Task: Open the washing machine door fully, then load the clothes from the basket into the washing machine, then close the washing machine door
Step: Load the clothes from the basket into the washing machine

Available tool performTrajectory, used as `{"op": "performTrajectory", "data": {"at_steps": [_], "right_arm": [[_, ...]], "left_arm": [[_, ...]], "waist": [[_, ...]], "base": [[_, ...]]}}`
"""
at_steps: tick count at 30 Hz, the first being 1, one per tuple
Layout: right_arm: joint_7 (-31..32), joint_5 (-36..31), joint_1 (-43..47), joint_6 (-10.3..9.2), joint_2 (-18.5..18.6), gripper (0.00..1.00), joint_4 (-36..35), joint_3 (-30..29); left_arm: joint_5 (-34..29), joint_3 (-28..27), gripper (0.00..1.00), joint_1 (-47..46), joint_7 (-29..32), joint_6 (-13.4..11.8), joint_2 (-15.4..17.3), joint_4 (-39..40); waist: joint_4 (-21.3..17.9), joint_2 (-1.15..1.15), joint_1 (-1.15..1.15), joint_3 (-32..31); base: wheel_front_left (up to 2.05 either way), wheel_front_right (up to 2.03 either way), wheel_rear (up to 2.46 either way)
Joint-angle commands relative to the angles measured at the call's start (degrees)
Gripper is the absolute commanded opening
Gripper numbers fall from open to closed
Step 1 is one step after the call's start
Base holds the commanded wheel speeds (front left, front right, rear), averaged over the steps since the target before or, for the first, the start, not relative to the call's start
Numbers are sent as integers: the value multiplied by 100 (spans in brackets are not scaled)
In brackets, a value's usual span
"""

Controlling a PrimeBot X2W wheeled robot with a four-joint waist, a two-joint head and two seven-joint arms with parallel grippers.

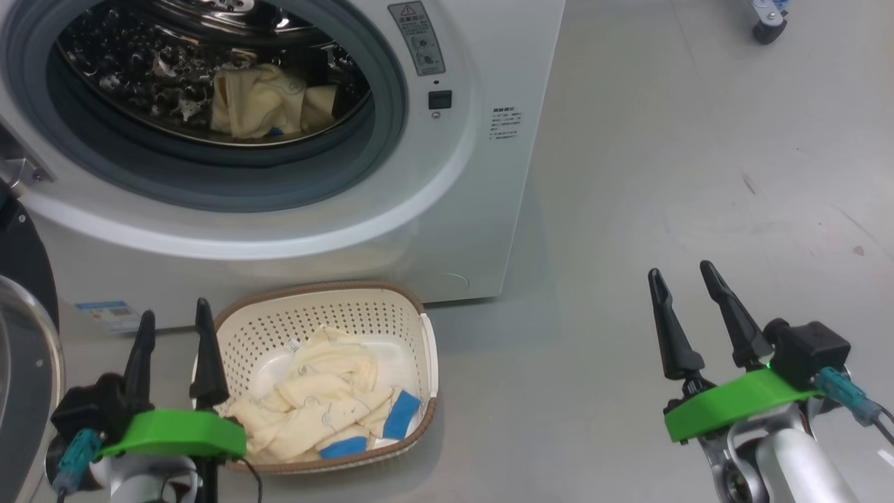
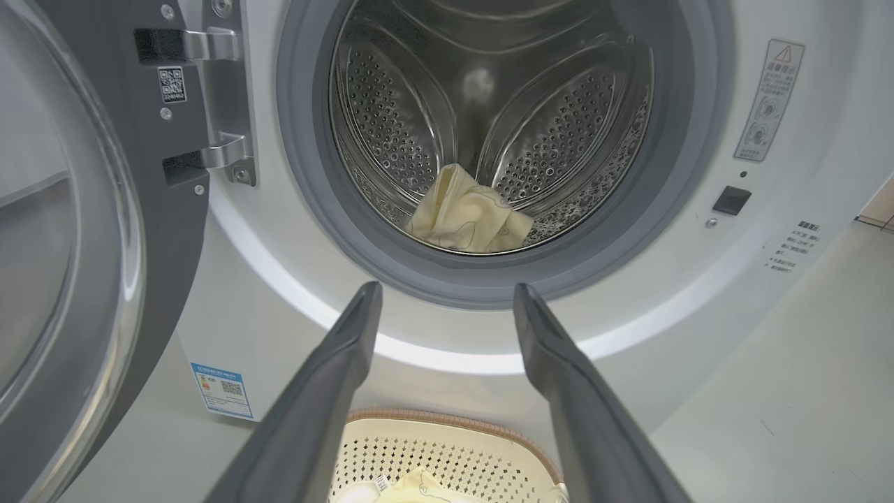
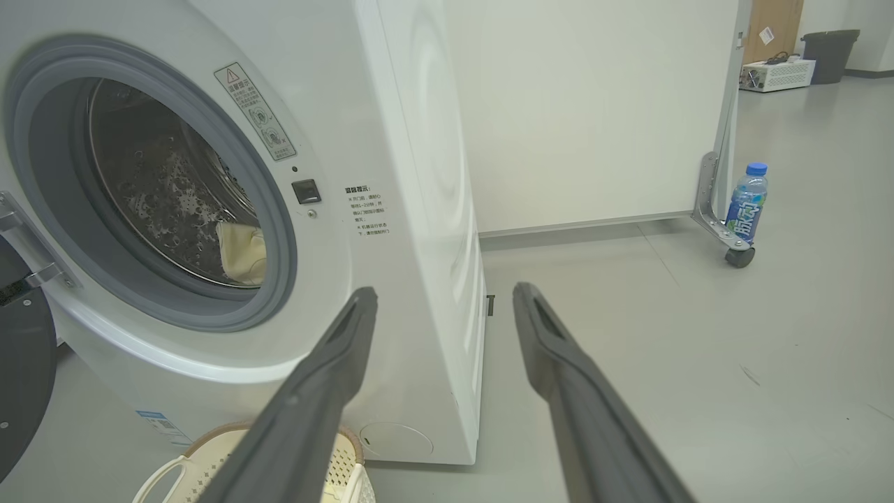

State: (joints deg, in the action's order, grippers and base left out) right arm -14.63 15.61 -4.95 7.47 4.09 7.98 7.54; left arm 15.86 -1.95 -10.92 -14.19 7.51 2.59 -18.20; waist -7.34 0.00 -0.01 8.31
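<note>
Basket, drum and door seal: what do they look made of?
The basket looks like moulded cream plastic, matte, with punched holes and a brown woven-look rim. The drum looks like polished steel: bright glints, rows of perforations. The door seal is a dull grey ring, probably rubber, though the look alone leaves that open.

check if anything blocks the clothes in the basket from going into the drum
Nothing visible does. The round black-rimmed glass door is swung aside, leaving the steel perforated drum open above the cream perforated plastic basket of pale yellow clothes.
</note>
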Motion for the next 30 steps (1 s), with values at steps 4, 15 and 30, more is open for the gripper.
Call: {"op": "performTrajectory", "data": {"at_steps": [4,15,30], "right_arm": [[-37,-47,45,2,86,100,-174,94],[-37,-50,216,2,113,100,-150,63],[-37,-41,360,2,109,100,-141,39]], "left_arm": [[-88,-350,100,278,-81,-3,42,410],[127,-530,100,1060,-81,-89,30,746],[246,-631,100,1435,-81,-254,30,966]], "waist": [[-22,0,1,-74],[-52,0,1,-281],[-65,0,1,-470]], "base": [[0,0,0],[0,0,0],[0,0,0]]}}
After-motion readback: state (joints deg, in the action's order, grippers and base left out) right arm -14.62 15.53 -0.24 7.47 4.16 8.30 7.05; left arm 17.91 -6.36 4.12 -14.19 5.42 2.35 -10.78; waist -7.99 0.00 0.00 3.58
